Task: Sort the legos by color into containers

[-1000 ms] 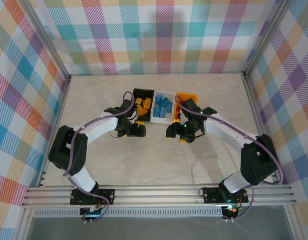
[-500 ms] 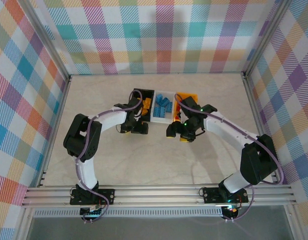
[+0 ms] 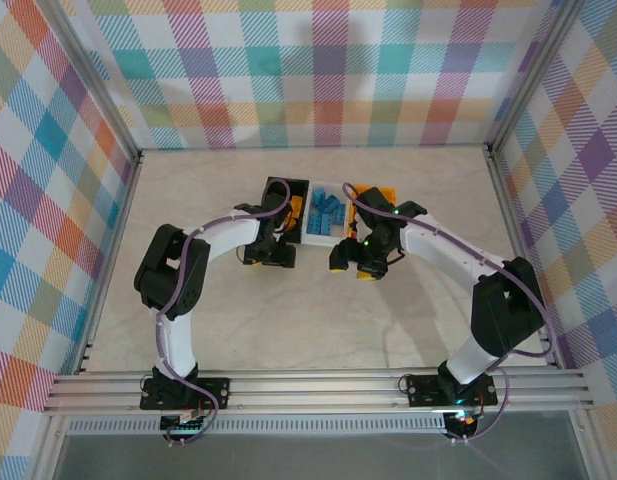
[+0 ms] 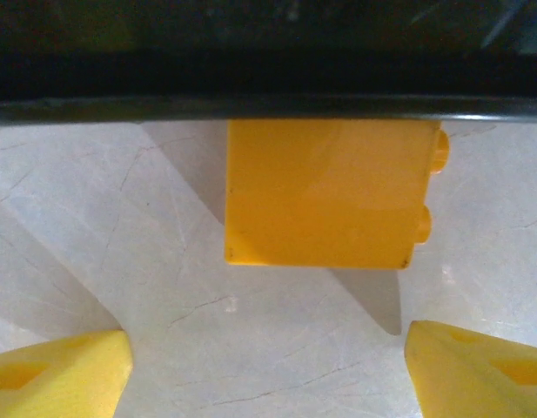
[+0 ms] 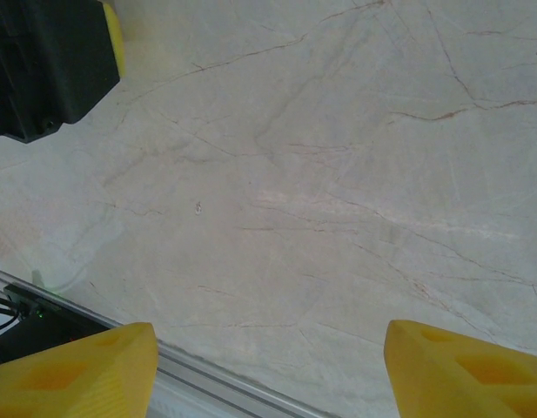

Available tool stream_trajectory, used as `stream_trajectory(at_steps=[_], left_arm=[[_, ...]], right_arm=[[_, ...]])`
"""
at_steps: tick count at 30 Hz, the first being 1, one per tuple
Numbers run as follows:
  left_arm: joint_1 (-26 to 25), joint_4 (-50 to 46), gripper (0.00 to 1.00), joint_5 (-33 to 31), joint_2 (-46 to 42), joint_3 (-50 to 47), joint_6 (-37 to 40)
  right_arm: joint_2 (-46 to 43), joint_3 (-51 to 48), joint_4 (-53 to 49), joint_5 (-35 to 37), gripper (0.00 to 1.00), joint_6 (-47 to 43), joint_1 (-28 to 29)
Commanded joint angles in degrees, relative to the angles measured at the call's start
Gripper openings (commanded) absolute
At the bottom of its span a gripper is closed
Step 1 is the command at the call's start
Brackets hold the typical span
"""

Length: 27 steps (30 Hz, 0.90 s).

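Observation:
A yellow-orange lego (image 4: 325,192) lies on its side on the table, against the outer wall of the black container (image 4: 268,78), studs to the right. My left gripper (image 4: 268,370) is open just short of it, with nothing between its fingertips (image 4: 59,374). From above, the left gripper (image 3: 273,248) sits in front of the black container (image 3: 278,186), which holds yellow-orange legos (image 3: 291,208). The white container (image 3: 314,238) holds blue legos (image 3: 327,211). My right gripper (image 3: 352,268) stands open and empty over bare table (image 5: 320,200), in front of the orange container (image 3: 380,192).
The three containers stand side by side at the middle of the table. The right arm crosses over part of the orange one. In the right wrist view the left gripper's black body (image 5: 42,61) is at top left and the table's metal rail (image 5: 207,387) at the bottom.
The left arm has swung its elbow inward and brought its gripper up to the black container's front. The right gripper has shifted slightly toward the containers. Both stay open.

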Motion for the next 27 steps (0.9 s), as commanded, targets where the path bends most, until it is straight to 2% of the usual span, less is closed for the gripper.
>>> stream_trajectory(at_steps=[1, 10, 17, 27], left_arm=[[-0.39, 17.05, 0.84, -2.76, 1.73, 2.65, 1.47], [-1.15, 17.27, 0.84, -5.44, -0.01, 3.51, 1.3], [-1.14, 16.31, 0.83, -5.09, 3.24, 4.76, -0.46], [-1.15, 15.22, 0.75, -5.76, 4.46, 3.08, -1.75]], right_arm=[[1.24, 2.15, -1.35, -1.43, 0.7, -1.48, 0.4], [0.87, 0.64, -0.8, -1.45, 0.7, -1.48, 0.36], [0.84, 0.34, -0.9, -1.45, 0.7, -1.75, 0.4], [0.8, -0.53, -0.47, -1.57, 0.7, -1.92, 0.4]])
